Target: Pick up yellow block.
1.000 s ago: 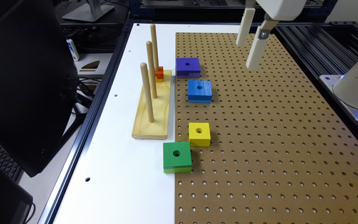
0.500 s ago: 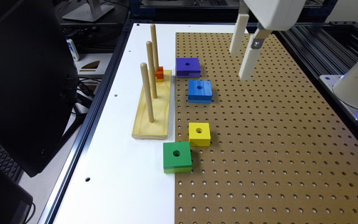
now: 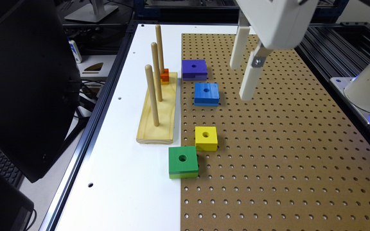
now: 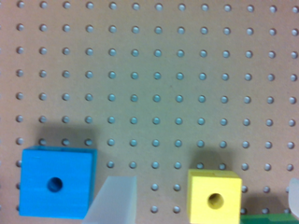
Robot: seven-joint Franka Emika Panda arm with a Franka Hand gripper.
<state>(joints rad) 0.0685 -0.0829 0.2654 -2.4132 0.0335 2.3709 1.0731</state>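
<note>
At the exterior view's left a dark monitor (image 3: pixel 27 93) stands beside the worktop (image 3: pixel 124 179), whose left strip is white and whose larger right part is covered by a brown pegboard (image 3: pixel 284 160). On the white strip, close to the edge of the pegboard, lies the pale wooden base (image 3: pixel 157 118) with three upright pegs in one row, and a small orange block (image 3: pixel 164 76) sits on the far end of this base, against the farthest peg. Just to the right of it, on the pegboard near its left edge, is the purple block (image 3: pixel 194 69), and a little nearer to the camera the blue block (image 3: pixel 206 93), also seen in the wrist view (image 4: pixel 57 182). Further toward the near edge of the worktop, the green block (image 3: pixel 183 161) lies across the border between the white strip and the pegboard, and the yellow block (image 3: pixel 206 138) lies flat on the pegboard just behind it, at its right far corner, very close or touching there. In the wrist view the yellow block (image 4: pixel 214 197) has its round hole facing up, and a green edge shows just beside it. The gripper (image 3: pixel 242 81) hangs in the air above the pegboard, to the right of the blue block and well apart from the yellow block. Its fingers (image 4: pixel 112 200) are spread wide and hold nothing.
</note>
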